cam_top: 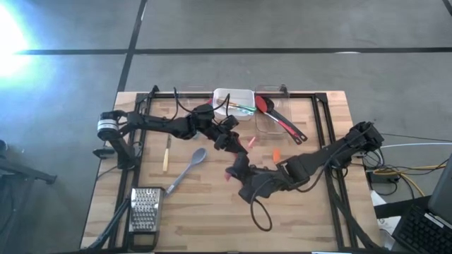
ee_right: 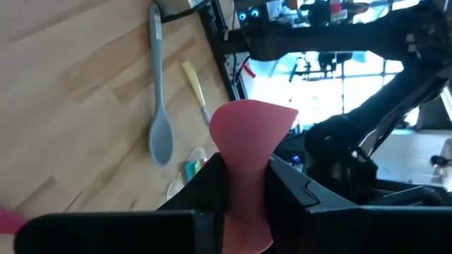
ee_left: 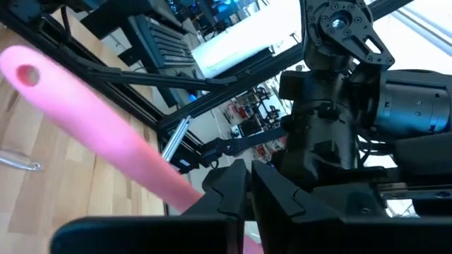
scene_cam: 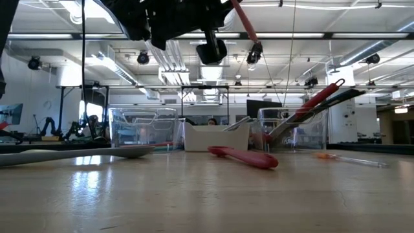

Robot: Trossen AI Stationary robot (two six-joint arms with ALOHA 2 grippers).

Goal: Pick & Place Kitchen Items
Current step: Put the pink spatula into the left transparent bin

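Both claws are up off the worktop (cam_top: 212,226) near its middle, each closed on one end of the same pink spatula (cam_top: 244,144). Left claw (cam_top: 227,140) pinches the handle end, whose hole shows clearly in the left wrist view; its fingers (ee_left: 233,190) are nearly together around the pink shaft. Right claw (cam_top: 236,169) grips the blade end, the reddish-pink blade (ee_right: 247,134) standing up between its two fingers (ee_right: 212,183).

On the wood below, a grey spoon (cam_top: 187,169) lies slanted left of centre, and a small yellow-handled knife (cam_top: 167,155) lies just to its left, the two apart. A metal grater (cam_top: 145,209) sits near the front left corner. A small orange piece (cam_top: 276,154) lies right of the claws.

At the far edge, a white bin (cam_top: 234,101) holds a green-handled utensil (cam_top: 244,108). Beside it on the right, a clear bin (cam_top: 272,116) holds a red spoon (cam_top: 266,106) and a black one, their handles sticking out over its rim toward the front.

In the low view another red utensil (scene_cam: 246,156) lies flat on the wood in front of the bins.
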